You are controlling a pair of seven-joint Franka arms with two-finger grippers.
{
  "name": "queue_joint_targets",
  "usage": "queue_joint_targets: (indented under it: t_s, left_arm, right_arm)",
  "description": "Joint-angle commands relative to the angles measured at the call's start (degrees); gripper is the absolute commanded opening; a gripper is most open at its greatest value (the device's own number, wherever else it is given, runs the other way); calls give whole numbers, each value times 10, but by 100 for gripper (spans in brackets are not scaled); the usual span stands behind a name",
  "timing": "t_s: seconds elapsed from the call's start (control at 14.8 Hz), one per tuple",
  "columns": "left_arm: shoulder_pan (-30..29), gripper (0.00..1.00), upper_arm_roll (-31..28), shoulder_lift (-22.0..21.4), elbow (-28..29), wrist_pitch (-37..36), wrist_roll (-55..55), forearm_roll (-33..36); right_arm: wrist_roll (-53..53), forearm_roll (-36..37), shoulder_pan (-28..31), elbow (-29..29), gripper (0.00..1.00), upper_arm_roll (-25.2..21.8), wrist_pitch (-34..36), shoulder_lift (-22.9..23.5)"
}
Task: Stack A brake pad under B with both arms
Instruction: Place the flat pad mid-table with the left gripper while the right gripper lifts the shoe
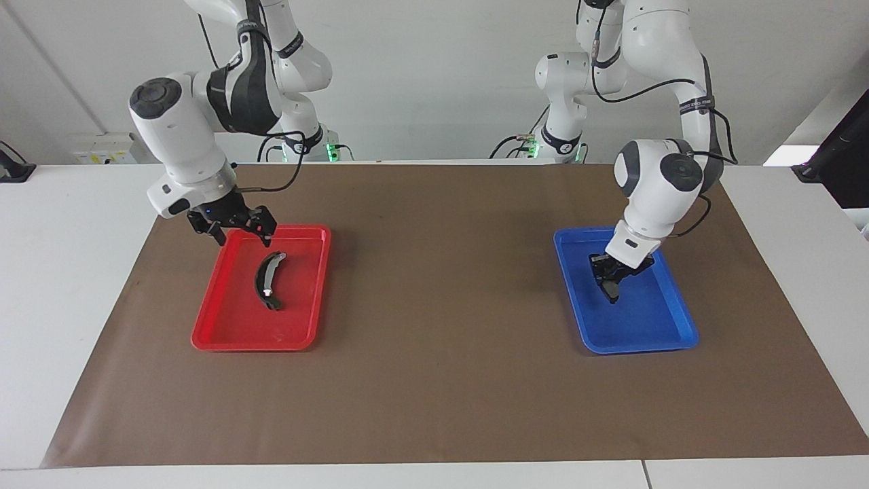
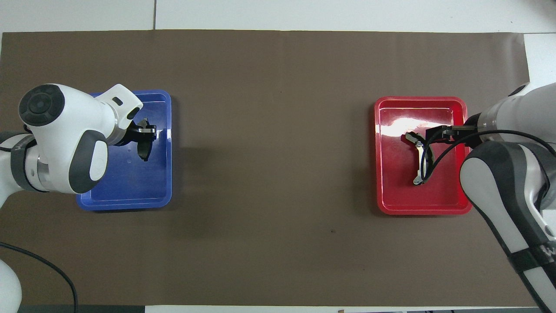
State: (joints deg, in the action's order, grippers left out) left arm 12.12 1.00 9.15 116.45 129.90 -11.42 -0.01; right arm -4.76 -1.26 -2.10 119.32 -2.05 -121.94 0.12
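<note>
— Where was pad B [image 1: 269, 280] seen?

— It was seen lying flat in the red tray [image 1: 231, 336], at the right arm's end of the table. The tray was set on the brown mat [image 1: 434, 380], about midway between the edge by the robots and the edge away from them.

— And the right gripper [image 1: 237, 231]?

— It was held high over the inside of the tray. Its fingers were spread wide, and nothing was held in them.

— Where was pad A [image 1: 611, 288] found?

— It was found in the blue tray [image 1: 652, 339], at the left arm's end of the table. It was tipped up on end, not flat.

— Was it held?

— Yes. The left gripper [image 1: 609, 277] was lowered into that tray, and pad A was pinched between its fingers.
</note>
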Motion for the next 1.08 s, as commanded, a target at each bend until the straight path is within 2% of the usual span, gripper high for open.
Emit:
queue_joint_targets:
  t_s: [0.0, 0.14, 0.34, 0.68, 0.75, 0.81, 0.88, 1.02]
  left_arm:
    - [89, 1, -8, 17, -25, 31, -95, -5]
    - [141, 1, -7, 49, -56, 33, -156, -2]
    - [210, 1, -8, 139, -149, 37, -225, 1]
    - [263, 3, -7, 184, -161, 96, -242, 0]
    - [263, 28, -6, 184, -160, 102, -241, -1]
    - [259, 83, -6, 184, -161, 108, -238, -2]
    - [256, 100, -7, 184, -160, 106, -238, -2]
    - [244, 100, -7, 154, -143, 88, -236, -2]
  right_arm:
    - [16, -12, 2, 70, 99, 0, -86, 3]
    - [16, -12, 1, 92, 99, 0, -132, 16]
    - [61, -12, 1, 100, 99, 1, -187, 54]
    - [72, -13, 1, 106, 97, 1, -212, 88]
    - [75, -12, 2, 106, 97, 1, -208, 88]
    - [79, -13, 2, 106, 96, 1, -200, 88]
    - [80, -13, 2, 106, 96, 1, -189, 85]
    - [80, -13, 2, 105, 88, 1, -181, 83]
